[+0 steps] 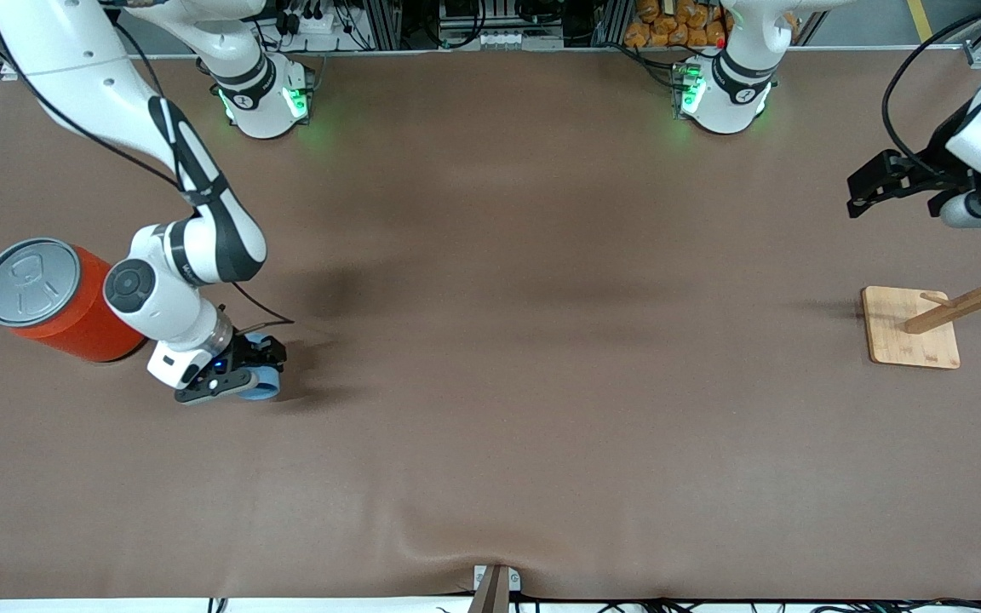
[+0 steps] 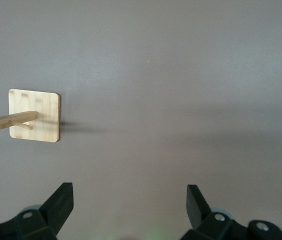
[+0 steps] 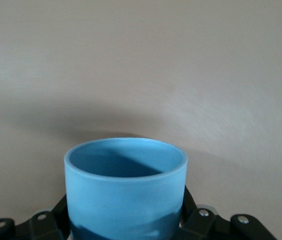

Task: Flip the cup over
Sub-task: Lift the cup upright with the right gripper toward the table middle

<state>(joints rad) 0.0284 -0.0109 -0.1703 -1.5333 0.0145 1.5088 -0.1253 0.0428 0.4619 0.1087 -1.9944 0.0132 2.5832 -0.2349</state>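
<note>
The cup (image 1: pixel 262 385) is a small light-blue tumbler without a handle, matte outside and a darker blue inside, with a plain round rim. In the right wrist view the cup (image 3: pixel 126 195) fills the lower middle of the frame, its open mouth turned up toward the wrist, with a shadow crossing the inner wall. It is low, close to the desk (image 1: pixel 490 340) surface toward the right arm's end, just beside and nearer to the front camera than the orange can (image 1: pixel 56 300). Whether it touches the desk or is slightly lifted cannot be told.

The right pincer (image 1: pixel 250 375) is clamped on the cup, one black finger on each side of its body; in the right wrist view the right pincer (image 3: pixel 126 220) shows its fingers pressed against the cup's lower wall.

The orange can stands upright with a grey pull-tab lid and is far larger than the cup.

The left pincer (image 1: pixel 874 187) hangs in the air over the left arm's end of the desk, its fingers apart and holding nothing; this arm waits. In the left wrist view the left pincer (image 2: pixel 130 200) shows both fingers spread wide. A wooden rack (image 1: pixel 950 315) with pegs on a square bamboo base (image 2: pixel 35 116) stands beneath it.
</note>
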